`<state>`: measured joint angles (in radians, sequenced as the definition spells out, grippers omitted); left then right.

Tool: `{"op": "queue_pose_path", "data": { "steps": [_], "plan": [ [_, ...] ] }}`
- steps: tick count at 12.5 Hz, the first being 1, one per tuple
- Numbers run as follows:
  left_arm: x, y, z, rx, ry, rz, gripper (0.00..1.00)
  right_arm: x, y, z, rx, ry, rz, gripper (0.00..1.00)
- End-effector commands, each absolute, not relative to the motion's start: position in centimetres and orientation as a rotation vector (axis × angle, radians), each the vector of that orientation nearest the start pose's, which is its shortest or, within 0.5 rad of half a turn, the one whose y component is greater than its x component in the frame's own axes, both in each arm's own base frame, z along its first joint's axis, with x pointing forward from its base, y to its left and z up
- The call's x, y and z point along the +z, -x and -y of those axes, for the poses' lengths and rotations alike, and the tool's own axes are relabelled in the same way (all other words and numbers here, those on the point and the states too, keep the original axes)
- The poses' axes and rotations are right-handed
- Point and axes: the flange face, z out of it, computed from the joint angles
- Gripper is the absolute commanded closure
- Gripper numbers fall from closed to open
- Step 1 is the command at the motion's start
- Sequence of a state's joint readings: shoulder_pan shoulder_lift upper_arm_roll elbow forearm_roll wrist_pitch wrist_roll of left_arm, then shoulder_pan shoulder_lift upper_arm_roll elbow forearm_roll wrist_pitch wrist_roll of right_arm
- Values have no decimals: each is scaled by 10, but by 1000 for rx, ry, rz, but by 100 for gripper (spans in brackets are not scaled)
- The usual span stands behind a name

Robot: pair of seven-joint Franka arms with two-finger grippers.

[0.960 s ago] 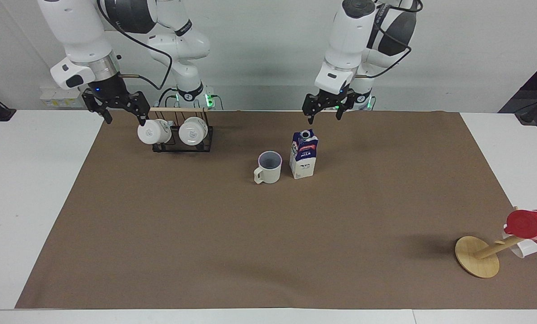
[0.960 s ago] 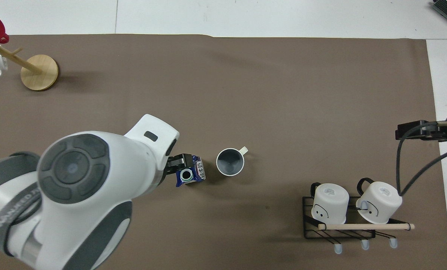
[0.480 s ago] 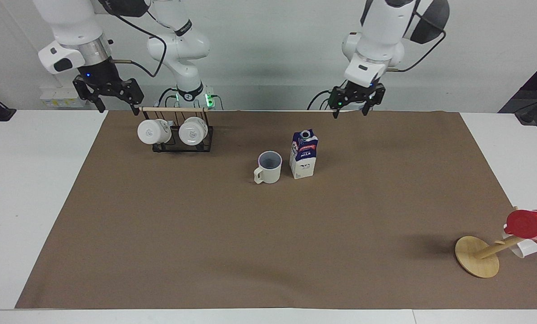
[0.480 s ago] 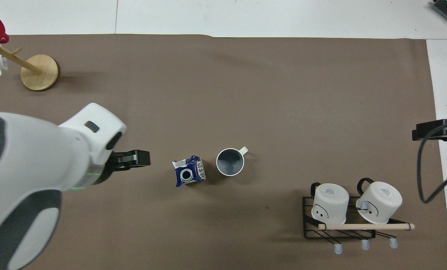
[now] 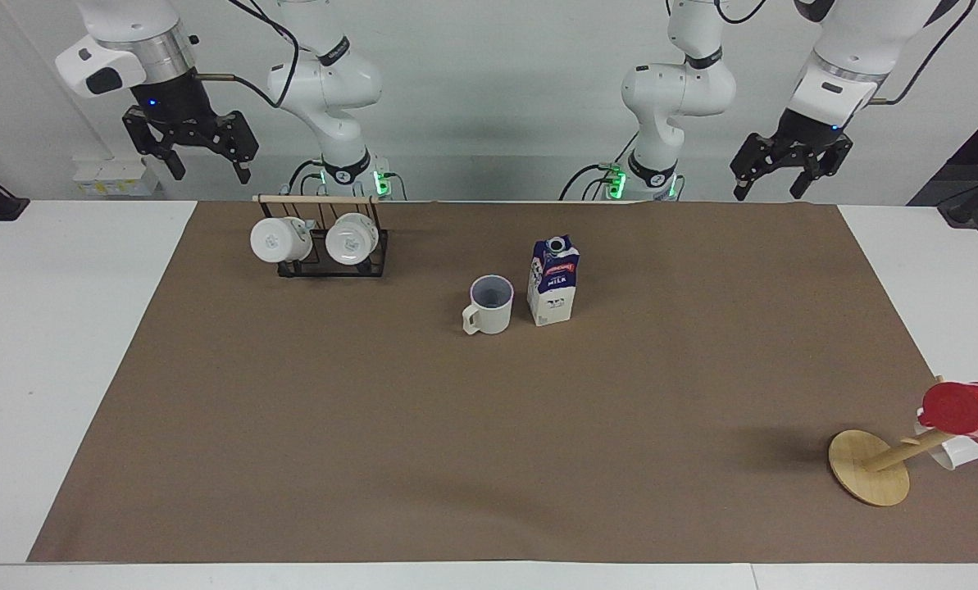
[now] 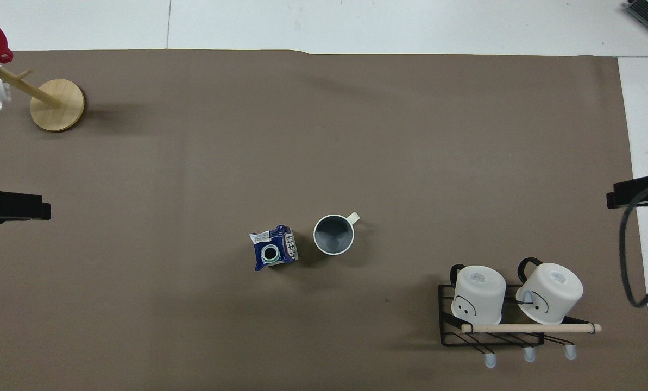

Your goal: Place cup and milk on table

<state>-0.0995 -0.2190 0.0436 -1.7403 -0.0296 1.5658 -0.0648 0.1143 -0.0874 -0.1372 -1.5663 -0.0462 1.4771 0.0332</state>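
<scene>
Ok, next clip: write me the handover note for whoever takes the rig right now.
Left gripper: open, empty, raised at its own end of the table.
Right gripper: open, empty, raised near the mug rack.
Cup: upright on the mat, mid-table, handle pointing away from the milk.
Milk: upright beside the cup, toward the left arm's end, a small gap between them.
Done: both things stand on the table, neither held.
Left: apparently nothing; both arms wait.

Cup (image 5: 489, 304) just beside milk (image 5: 553, 280) on worktop (image 5: 62, 344), mid-mat; well apart from both raised hands, left hand (image 5: 785, 168) and right hand (image 5: 189, 150).
</scene>
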Motion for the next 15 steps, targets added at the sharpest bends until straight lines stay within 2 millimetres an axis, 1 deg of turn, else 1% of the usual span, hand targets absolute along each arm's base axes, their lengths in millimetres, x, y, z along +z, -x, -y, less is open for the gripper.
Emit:
{"op": "queue_pose_path", "data": {
  "steps": [1, 2, 5, 6, 8, 10, 11, 15],
  "plan": [
    [669, -492, 14, 44, 3161, -76, 0, 668, -519, 22, -18, 3177, -72, 0],
    [668, -495, 14, 80, 3158, -76, 0, 668, -518, 22, -13, 3172, -69, 0],
    [671, -494, 7, 85, 3163, -53, 0, 668, -518, 23, -13, 3171, -71, 0],
    [671, -494, 7, 83, 3163, -53, 0, 667, -522, 23, -3, 3183, -69, 0],
    [671, -495, 7, 73, 3162, -53, 0, 666, -522, 25, 11, 3160, -91, 0],
    [670, -496, 8, 73, 3160, -55, 0, 663, -520, 24, 11, 3158, -115, 0],
    [670, -496, 9, 73, 3160, -55, 0, 664, -520, 24, -11, 3156, -119, 0],
    [670, -497, 14, 68, 3159, -69, 0, 661, -520, 25, -4, 3156, -119, 0]
  ]
}}
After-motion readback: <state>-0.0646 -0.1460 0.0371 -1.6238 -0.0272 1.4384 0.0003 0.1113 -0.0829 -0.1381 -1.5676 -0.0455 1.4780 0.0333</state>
